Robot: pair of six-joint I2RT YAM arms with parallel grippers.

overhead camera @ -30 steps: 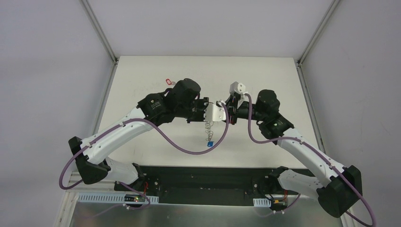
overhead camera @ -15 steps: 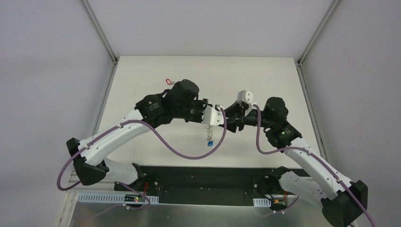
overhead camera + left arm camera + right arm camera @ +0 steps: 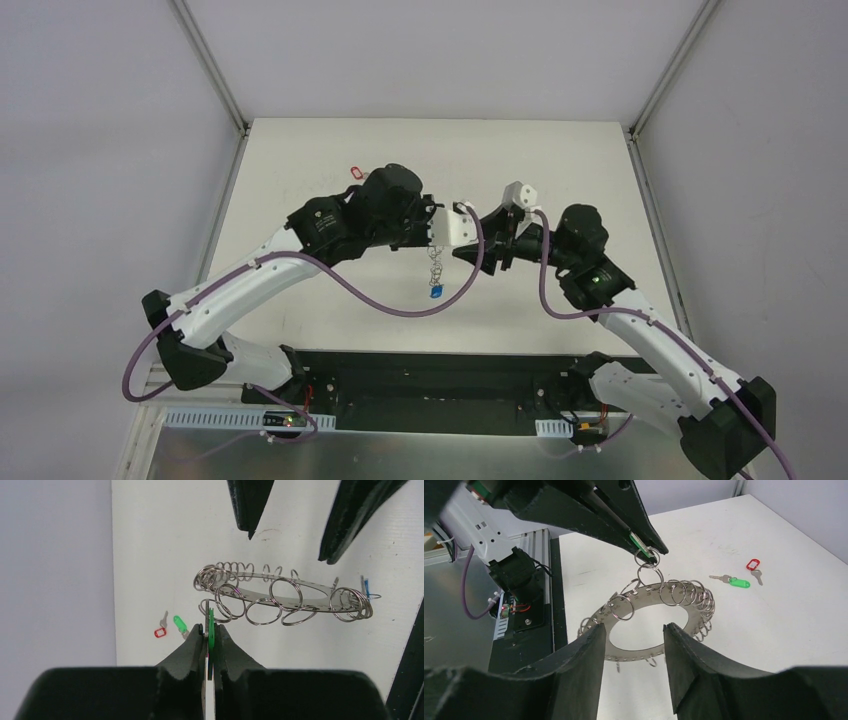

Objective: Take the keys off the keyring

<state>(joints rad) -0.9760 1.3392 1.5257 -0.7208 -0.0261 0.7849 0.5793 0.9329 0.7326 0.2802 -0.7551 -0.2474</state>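
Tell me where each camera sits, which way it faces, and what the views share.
Top external: above and behind the robot, looking down at the table; left arm and right arm show.
Left wrist: on the left gripper, shut on a green-tagged key, facing the hanging keyring and the open right gripper.
Right wrist: looks between its own fingers across the table at the left gripper.
Both wrist views share the keyring and two loose keys.

Bright, even light; near fingers perhaps slightly blurred.
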